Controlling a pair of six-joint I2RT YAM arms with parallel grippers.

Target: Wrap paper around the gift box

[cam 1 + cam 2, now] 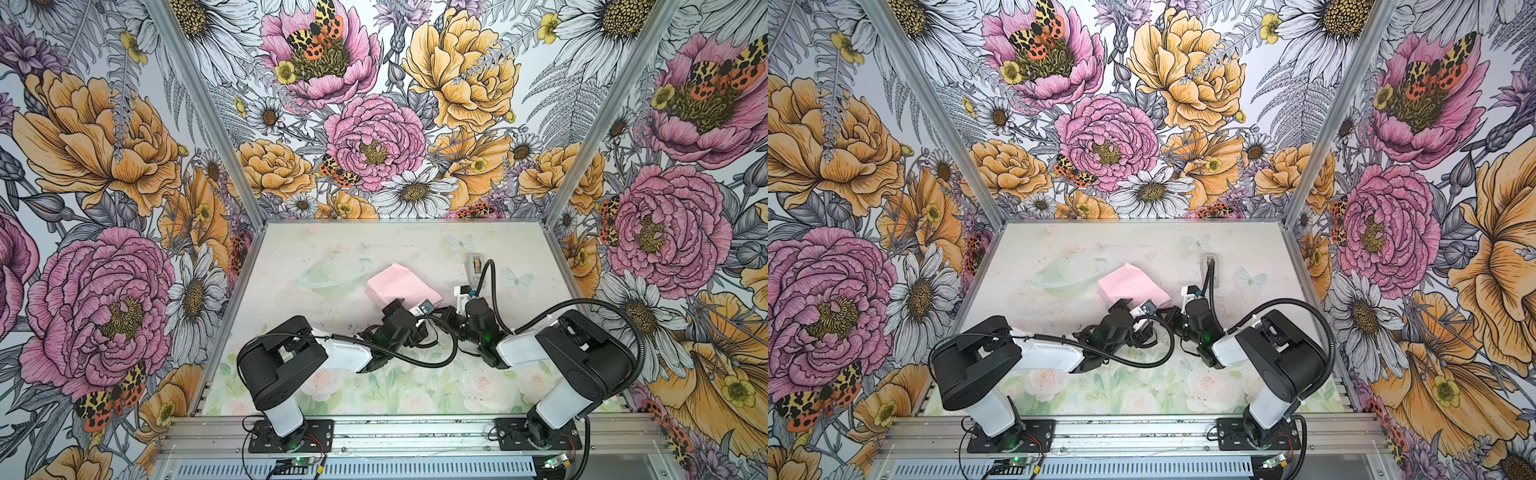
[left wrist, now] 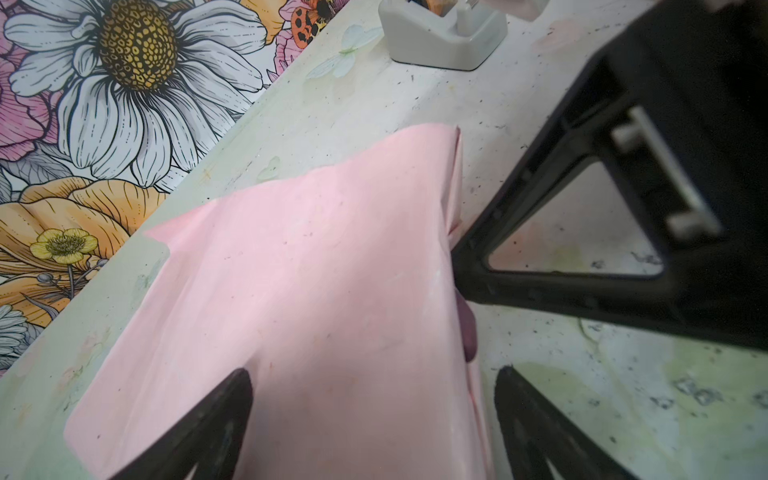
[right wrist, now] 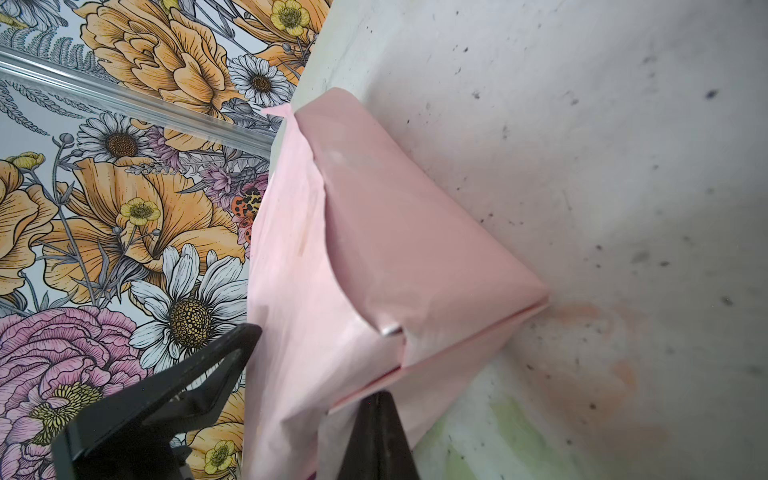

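**Pink parcel at mid-worktop, both grippers at its near end**

The creased pale pink sheet of wrapping paper (image 1: 401, 286) (image 1: 1133, 284) is folded into a boxy parcel near the middle of the pale, flower-printed worktop (image 1: 332, 249), angled to its edges. The gift box cannot be seen under the paper. In the left wrist view a sliver of the sheet's lilac face peeks out at a side fold.

The left gripper (image 1: 405, 306) (image 2: 374, 372) sits at the parcel's near end with its black fingers (image 2: 199, 424) spread wide, released. One lies over the pink top and the other beside the parcel's side. Whether either touches the paper cannot be told.

The right gripper (image 1: 444, 311) (image 3: 374, 401) is clenched to a single dark point, and its tip meets the folded triangular flap on the parcel's right side.

A small grey plastic tape dispenser (image 1: 475, 266) (image 2: 440, 37) stands apart, nearer the worktop's far right corner.
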